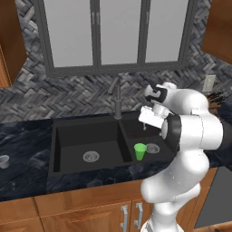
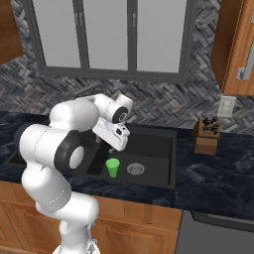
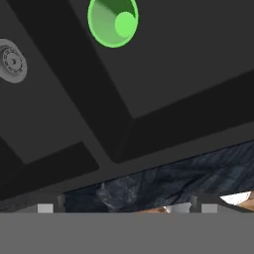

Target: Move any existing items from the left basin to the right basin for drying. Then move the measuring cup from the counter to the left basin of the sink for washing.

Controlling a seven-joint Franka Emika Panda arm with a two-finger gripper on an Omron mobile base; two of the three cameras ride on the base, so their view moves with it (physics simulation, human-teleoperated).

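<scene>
Green tumbler (image 1: 140,152) upright in R basin (image 1: 136,129), mouth up.

1. The white robot arm (image 1: 190,127) hides the right end of the matte black right basin (image 1: 136,129).
2. The tiny pale grey measuring cup (image 1: 3,161) is cut by the picture's left edge; its handle cannot be made out.

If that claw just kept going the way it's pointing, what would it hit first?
Probably the black floor of the right basin. The open gripper points down into the sink, with the green tumbler standing off to one side of that line, though depth is hard to judge.
</scene>
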